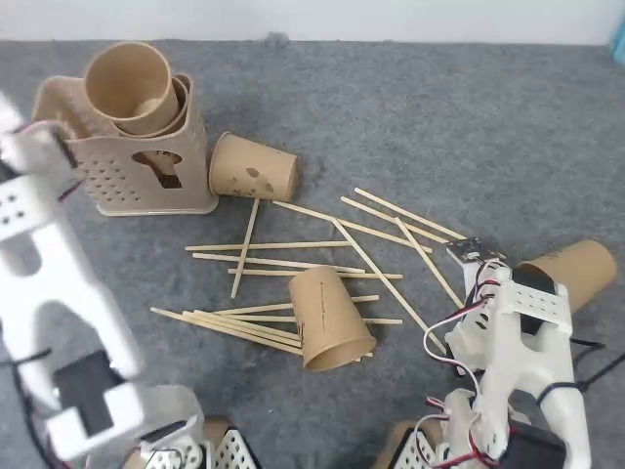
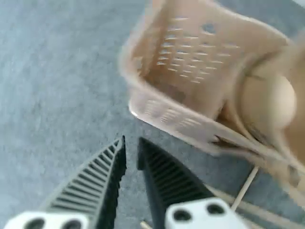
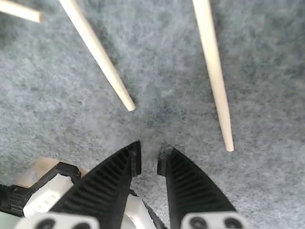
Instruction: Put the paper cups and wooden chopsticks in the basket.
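Observation:
The beige perforated basket (image 1: 146,176) stands at the back left with two paper cups (image 1: 132,86) nested in it. A third cup (image 1: 254,168) lies on its side right next to the basket. Another cup (image 1: 330,318) lies on the scattered wooden chopsticks (image 1: 293,264) mid-table. One more cup (image 1: 576,274) lies at the right, beside my right arm. My left gripper (image 2: 131,143) hovers over the carpet just short of the basket (image 2: 190,71), shut and holding nothing. My right gripper (image 3: 148,152) is shut and points down at bare carpet between two chopstick ends (image 3: 214,71).
Grey carpet (image 1: 439,117) covers the whole table. The left arm (image 1: 39,244) stands along the left edge, the right arm (image 1: 518,342) at the front right with loose cables. Chopsticks fan out from the middle toward the right gripper (image 1: 476,252).

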{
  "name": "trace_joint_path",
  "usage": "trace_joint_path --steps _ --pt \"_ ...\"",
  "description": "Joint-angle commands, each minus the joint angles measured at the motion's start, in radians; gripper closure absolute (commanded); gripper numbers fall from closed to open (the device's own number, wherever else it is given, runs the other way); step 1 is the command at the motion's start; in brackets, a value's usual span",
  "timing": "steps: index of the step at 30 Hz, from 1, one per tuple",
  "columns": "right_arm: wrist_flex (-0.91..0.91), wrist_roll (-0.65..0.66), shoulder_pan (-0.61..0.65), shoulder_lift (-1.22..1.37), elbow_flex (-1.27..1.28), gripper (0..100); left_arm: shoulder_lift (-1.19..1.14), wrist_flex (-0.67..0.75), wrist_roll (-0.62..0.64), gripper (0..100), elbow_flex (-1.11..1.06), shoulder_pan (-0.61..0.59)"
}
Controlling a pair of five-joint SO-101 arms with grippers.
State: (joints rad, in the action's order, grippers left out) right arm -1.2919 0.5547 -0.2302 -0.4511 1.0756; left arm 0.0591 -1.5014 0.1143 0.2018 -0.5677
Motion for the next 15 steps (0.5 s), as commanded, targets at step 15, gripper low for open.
trace_joint_path --steps 15 --pt "0.004 0.008 0.005 -0.036 -0.003 92.9 -0.044 -0.048 -0.060 99 0.120 0.216"
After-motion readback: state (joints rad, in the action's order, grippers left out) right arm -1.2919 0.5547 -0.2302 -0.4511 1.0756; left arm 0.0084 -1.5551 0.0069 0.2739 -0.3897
